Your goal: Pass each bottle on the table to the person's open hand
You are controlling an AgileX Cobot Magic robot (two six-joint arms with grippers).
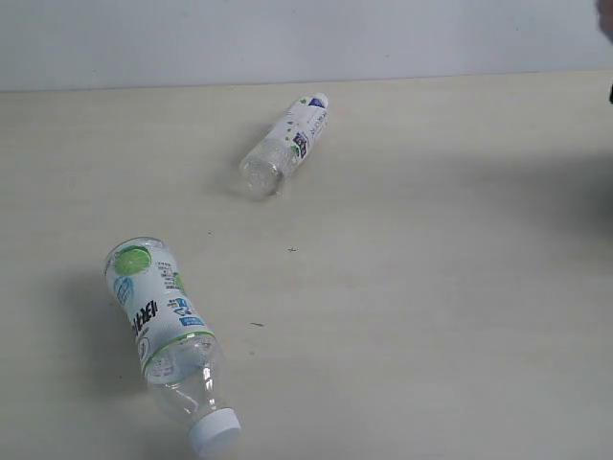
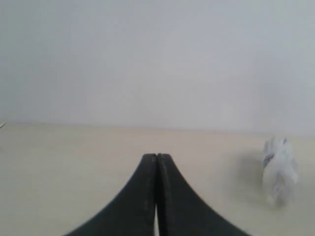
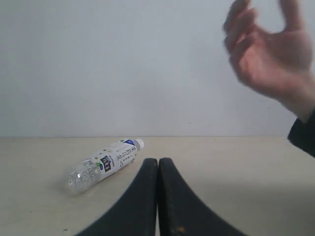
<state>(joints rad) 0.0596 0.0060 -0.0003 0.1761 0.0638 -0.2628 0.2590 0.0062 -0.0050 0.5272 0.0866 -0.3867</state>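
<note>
Two bottles lie on the table (image 1: 431, 287). A slim white-labelled bottle (image 1: 285, 144) rests on its side near the back; it also shows as the slim bottle (image 3: 104, 164) in the right wrist view and as a blurred bottle (image 2: 279, 169) in the left wrist view. A wider bottle with green fruit on its label (image 1: 168, 335) lies at the front left, white cap toward the front. The person's hand (image 3: 268, 54) hovers in the air, fingers loosely curled, black cuff at the edge. My left gripper (image 2: 157, 156) and right gripper (image 3: 158, 160) are both shut and empty. Neither gripper appears in the exterior view.
A pale wall runs behind the table's far edge (image 1: 306, 81). A dark sliver (image 1: 606, 24) shows at the exterior view's top right corner. A few tiny dark specks (image 1: 291, 249) dot the table.
</note>
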